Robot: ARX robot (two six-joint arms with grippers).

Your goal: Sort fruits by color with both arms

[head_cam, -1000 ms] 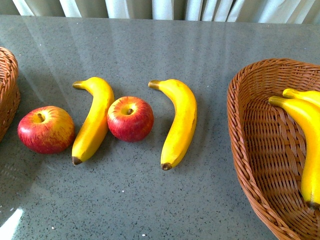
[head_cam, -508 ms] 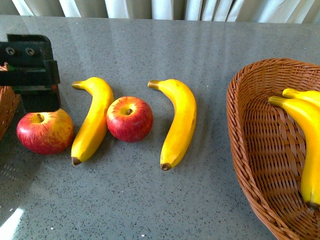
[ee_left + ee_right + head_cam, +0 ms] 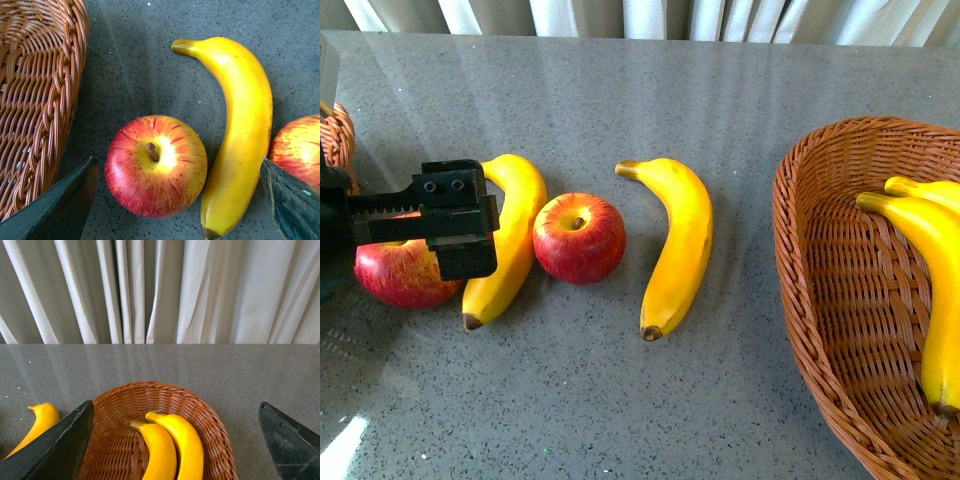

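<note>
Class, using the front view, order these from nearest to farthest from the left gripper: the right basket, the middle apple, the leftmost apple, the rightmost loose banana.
From the left gripper:
1. leftmost apple, directly under it, far left.
2. middle apple, a little to the right.
3. rightmost loose banana, mid-table.
4. right basket, far right.

The left claw (image 3: 177,167) is made of black plastic. Its two fingers (image 3: 62,207) look like flat, pointy wedges with sharp edges, and the dark surface shines a little green. One finger has a tiny pale speck (image 3: 305,192) on it. From the front, a boxy black block (image 3: 448,195) shows two small round screw holes (image 3: 430,186). A thin black bar (image 3: 382,206) with little teeth along one edge runs out of the block. The right claw (image 3: 176,407) has the same dark, pointy wedge fingers (image 3: 292,445).
</note>
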